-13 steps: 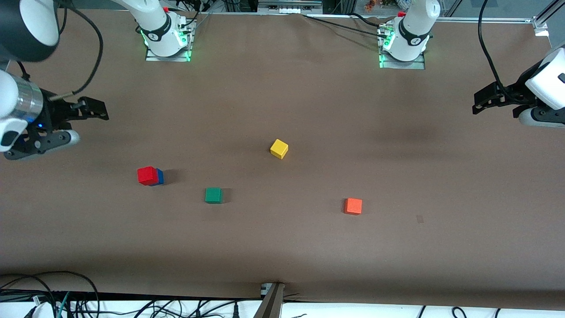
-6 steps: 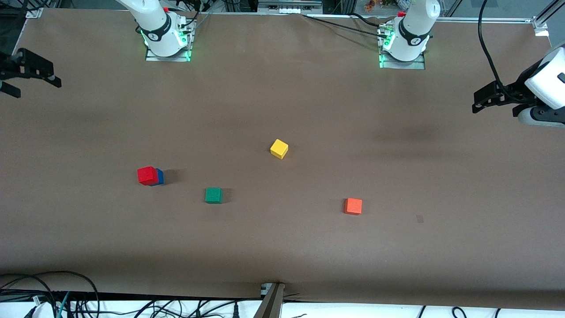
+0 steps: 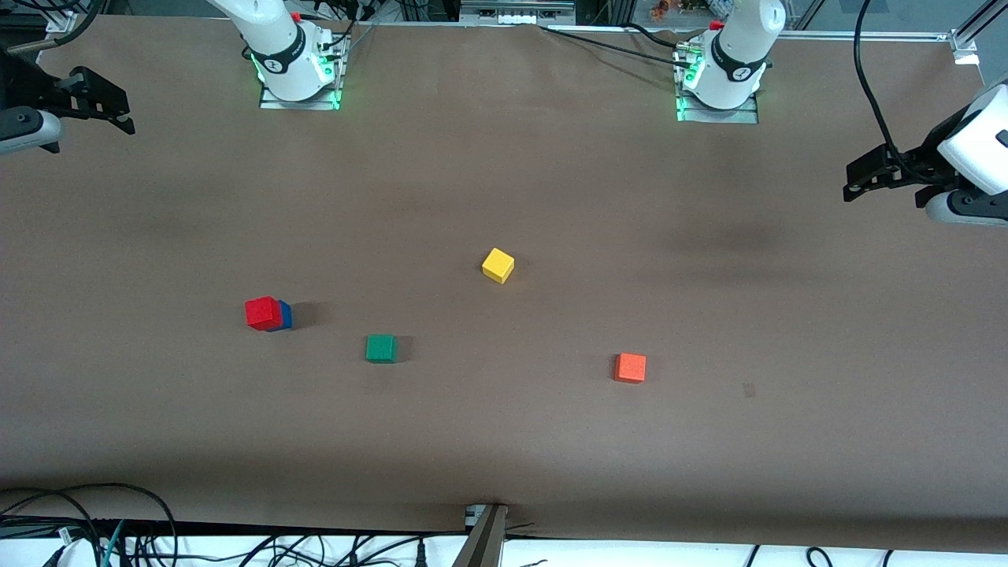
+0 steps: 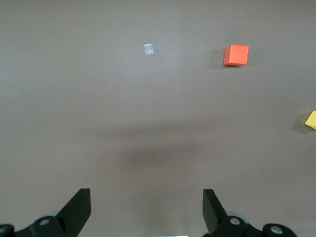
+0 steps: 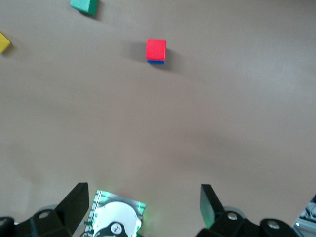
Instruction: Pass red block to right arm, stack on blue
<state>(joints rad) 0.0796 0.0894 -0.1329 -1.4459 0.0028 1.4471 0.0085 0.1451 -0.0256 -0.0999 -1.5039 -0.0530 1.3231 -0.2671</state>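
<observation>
Sitting square on the blue (image 3: 283, 316), the red block (image 3: 262, 313) is a bright, even-sided cube with no long axis, toward the right arm's end of the table (image 3: 504, 441), both end effectors (image 3: 866, 175) (image 3: 98, 101) wide and empty.

I see white arms (image 3: 976, 142) with black grippers (image 3: 862, 175), black cables, and green-lit bases (image 3: 717, 102).
</observation>
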